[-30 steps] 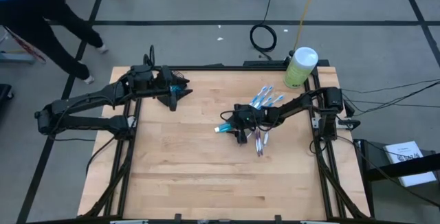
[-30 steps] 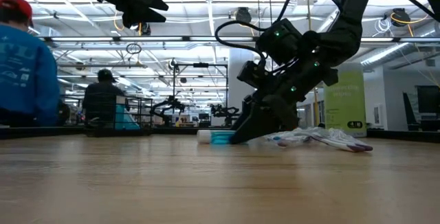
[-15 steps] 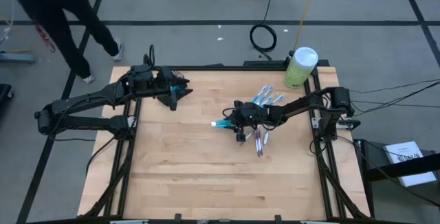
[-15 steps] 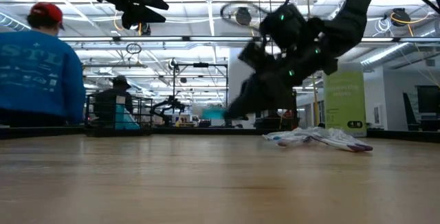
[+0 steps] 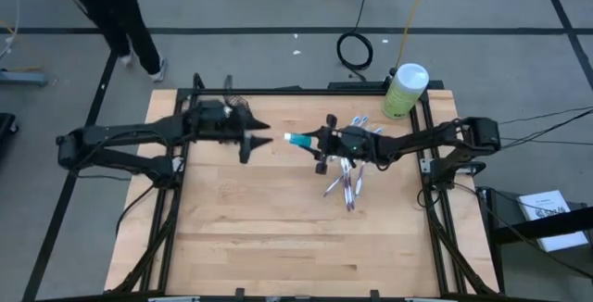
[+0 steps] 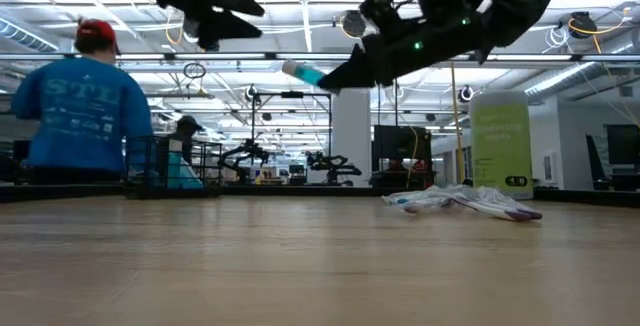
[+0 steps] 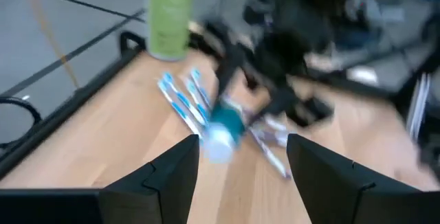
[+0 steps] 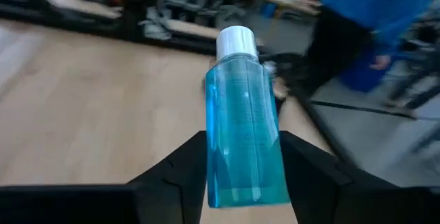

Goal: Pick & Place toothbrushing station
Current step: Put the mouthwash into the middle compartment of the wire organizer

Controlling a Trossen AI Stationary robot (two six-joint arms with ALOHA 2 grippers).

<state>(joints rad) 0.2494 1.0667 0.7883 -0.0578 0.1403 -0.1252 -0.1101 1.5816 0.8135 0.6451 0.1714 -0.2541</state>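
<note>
Blue bottle (image 8: 244,121) now aloft in right gripper (image 5: 320,142); toothbrushes (image 5: 346,183) below

High cam looks straight down on the table (image 5: 278,219); low cam sits level with its top. Wrist cams face each other, both seeing the blue bottle (image 8: 244,138).

Blur and cropping I'm noting

I'm seeing the left wrist view smearing the right gripper (image 7: 275,97) and blue bottle (image 7: 223,131); the bottle's base (image 8: 247,200) is hiding between the fingers (image 8: 313,183), and the person (image 6: 85,116) is showing only their back.
</note>
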